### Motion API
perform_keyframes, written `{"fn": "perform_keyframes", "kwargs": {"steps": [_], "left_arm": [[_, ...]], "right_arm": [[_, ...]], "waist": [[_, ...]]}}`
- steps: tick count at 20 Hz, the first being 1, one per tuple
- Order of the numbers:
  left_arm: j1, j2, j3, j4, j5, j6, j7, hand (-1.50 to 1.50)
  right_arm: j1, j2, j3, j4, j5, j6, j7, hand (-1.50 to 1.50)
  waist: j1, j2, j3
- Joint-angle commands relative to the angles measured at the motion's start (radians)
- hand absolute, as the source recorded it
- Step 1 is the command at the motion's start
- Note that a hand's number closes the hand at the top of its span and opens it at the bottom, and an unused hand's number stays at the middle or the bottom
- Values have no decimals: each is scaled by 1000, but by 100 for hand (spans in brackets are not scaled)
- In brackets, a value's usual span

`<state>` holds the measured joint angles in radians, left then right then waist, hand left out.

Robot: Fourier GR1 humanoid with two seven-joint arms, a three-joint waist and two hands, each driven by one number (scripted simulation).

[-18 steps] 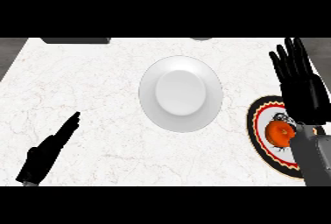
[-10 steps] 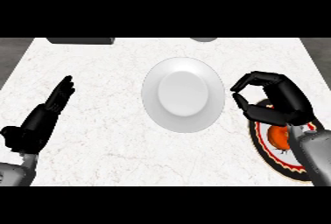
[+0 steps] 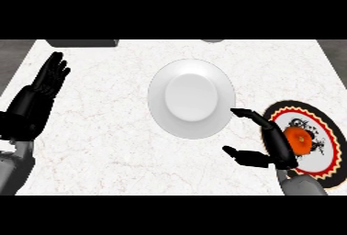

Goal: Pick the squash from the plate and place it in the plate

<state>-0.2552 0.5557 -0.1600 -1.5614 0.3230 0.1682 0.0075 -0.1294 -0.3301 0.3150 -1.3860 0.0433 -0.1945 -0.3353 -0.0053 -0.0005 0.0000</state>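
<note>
The squash (image 3: pixel 300 139) is sitting on the patterned plate (image 3: pixel 330 123) at the near right of the surface (image 3: pixel 102 137). The right hand (image 3: pixel 274 149) is just beside it, its fingers (image 3: pixel 247 114) curving apart and holding nothing. The squash is looking small, rounded, stiff and likely smooth-skinned, so it is probably calling for a grasp across its widest part. The left hand (image 3: pixel 37 103) is resting open at the far left.

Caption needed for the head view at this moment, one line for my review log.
Right hand beside the squash on the patterned plate; white plate at centre, left hand open at left.
</note>
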Motion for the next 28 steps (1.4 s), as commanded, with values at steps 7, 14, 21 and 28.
{"fn": "perform_keyframes", "kwargs": {"steps": [7,14,21,28], "left_arm": [[-36,-30,33,-26,-24,-9,92,0],[-12,-45,22,-24,-41,-10,51,0],[-24,-73,-7,-40,-71,5,70,0],[-2,-75,46,-94,-78,-26,103,0]], "right_arm": [[67,-175,-146,-284,30,5,101,-150],[39,-448,-97,-334,226,150,535,-150],[-13,-584,-10,-415,162,486,854,-150],[-83,-511,-21,-387,147,630,1002,-150]], "waist": [[-8,-4,-1],[-4,-7,-7],[10,-3,-3],[12,0,0]]}}
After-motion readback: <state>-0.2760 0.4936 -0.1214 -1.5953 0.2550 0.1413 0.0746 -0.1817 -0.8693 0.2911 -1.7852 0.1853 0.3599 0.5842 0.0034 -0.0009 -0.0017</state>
